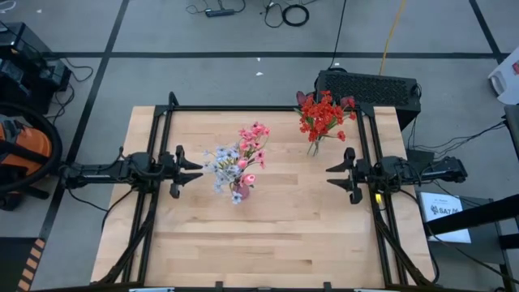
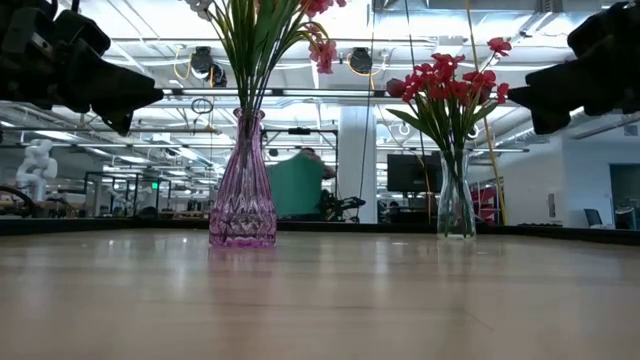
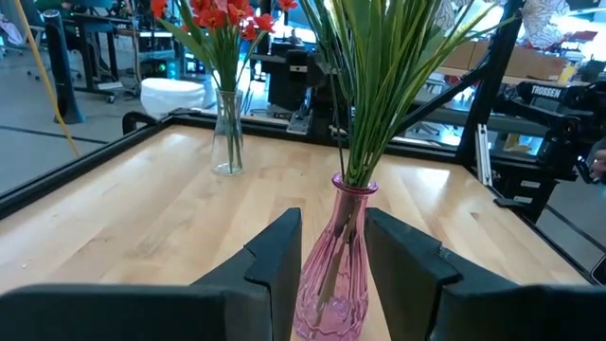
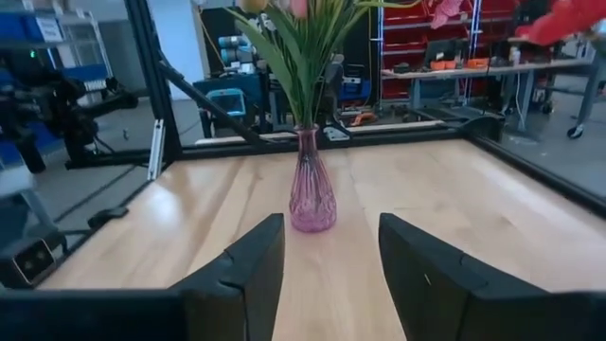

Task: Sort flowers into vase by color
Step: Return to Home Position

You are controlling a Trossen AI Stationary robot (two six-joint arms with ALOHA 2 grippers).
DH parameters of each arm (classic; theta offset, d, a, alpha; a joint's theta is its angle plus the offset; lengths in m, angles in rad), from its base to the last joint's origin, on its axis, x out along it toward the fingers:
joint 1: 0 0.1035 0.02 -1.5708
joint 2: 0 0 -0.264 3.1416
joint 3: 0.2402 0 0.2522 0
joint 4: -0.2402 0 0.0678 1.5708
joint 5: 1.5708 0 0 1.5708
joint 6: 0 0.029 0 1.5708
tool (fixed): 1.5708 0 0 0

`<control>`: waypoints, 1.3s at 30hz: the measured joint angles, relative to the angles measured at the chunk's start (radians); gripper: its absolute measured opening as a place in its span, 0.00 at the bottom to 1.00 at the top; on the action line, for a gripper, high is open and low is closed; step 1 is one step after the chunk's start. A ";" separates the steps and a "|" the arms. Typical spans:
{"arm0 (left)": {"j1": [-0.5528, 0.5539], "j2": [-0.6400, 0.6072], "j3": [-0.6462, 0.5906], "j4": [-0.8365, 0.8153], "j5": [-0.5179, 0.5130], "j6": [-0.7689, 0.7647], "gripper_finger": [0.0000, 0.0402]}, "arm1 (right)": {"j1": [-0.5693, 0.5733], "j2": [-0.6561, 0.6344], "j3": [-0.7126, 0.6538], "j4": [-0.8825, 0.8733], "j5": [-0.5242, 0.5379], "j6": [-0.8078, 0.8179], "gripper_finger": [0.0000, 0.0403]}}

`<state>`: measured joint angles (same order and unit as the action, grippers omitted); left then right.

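**High view.** Both arms lie level over the table (image 1: 268,243), one at each side, pointing inward.
- The left gripper (image 1: 195,171) has its jaws spread and holds nothing. It sits near the purple vase (image 1: 242,191) but apart from it.
- The right gripper (image 1: 332,174) is likewise spread and empty, out at the right edge.
- The pink flowers (image 1: 255,134) and pale blue-white flowers (image 1: 220,158) share the purple vase, which is mostly hidden under its own blooms.
- The red flowers (image 1: 324,115) stand in the clear vase (image 1: 313,148) near the far right corner.
- A white sheet (image 1: 442,211) lies beside the table; its print is too small to read.

**Low view.**
- The two vases stand upright and well apart, purple at left and clear at right.
- The purple vase's flower heads are mostly cut off by the picture's top edge.
- The arms show only as dark shapes in the upper corners, high above the wood.
- A person (image 2: 300,185) in a teal top is partly hidden behind the purple vase.

**Left wrist view.**
- The arm's own fingers (image 3: 275,270) frame the purple vase but do not touch it.
- Its blooms are mostly cut off and mainly stalks show.
- "TROSSEN" reads on the far arm.

**Right wrist view.**
- The fingers (image 4: 251,270) stand wide apart with nothing between them.
- The purple vase stands farther off, centred.
- The lettering on the opposite arm is too blurred to read.
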<state>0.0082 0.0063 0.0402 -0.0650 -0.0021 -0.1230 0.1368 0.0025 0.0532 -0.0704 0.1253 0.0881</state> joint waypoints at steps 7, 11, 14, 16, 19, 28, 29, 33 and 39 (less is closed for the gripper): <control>0.000 0.000 0.000 0.001 0.000 0.000 0.31 | 0.000 0.013 0.000 0.000 0.000 0.118 0.41; 0.000 0.000 0.000 0.002 0.000 0.000 0.31 | 0.000 0.018 0.000 0.000 0.001 0.110 0.41; 0.000 0.000 0.000 0.002 0.000 0.000 0.31 | 0.000 0.018 0.000 0.000 0.001 0.111 0.41; 0.000 0.000 0.000 0.002 0.000 0.000 0.31 | 0.000 0.018 0.000 0.000 0.001 0.110 0.41; 0.000 0.000 0.000 0.002 -0.001 0.000 0.31 | 0.000 0.018 0.000 0.000 0.001 0.110 0.41; 0.000 0.000 0.000 0.003 -0.001 0.000 0.31 | 0.000 0.018 0.000 0.000 0.002 0.110 0.41; 0.000 0.000 0.000 0.003 -0.001 0.000 0.31 | 0.000 0.018 0.000 0.000 0.002 0.110 0.41; 0.000 0.000 0.000 0.003 -0.001 0.000 0.31 | 0.000 0.018 0.000 0.000 0.002 0.110 0.41; 0.000 0.000 0.000 0.003 -0.002 0.000 0.31 | 0.000 0.018 0.000 0.000 0.002 0.110 0.41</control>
<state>0.0082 0.0063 0.0402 -0.0620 -0.0036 -0.1230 0.1368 0.0204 0.0528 -0.0708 0.1272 0.1978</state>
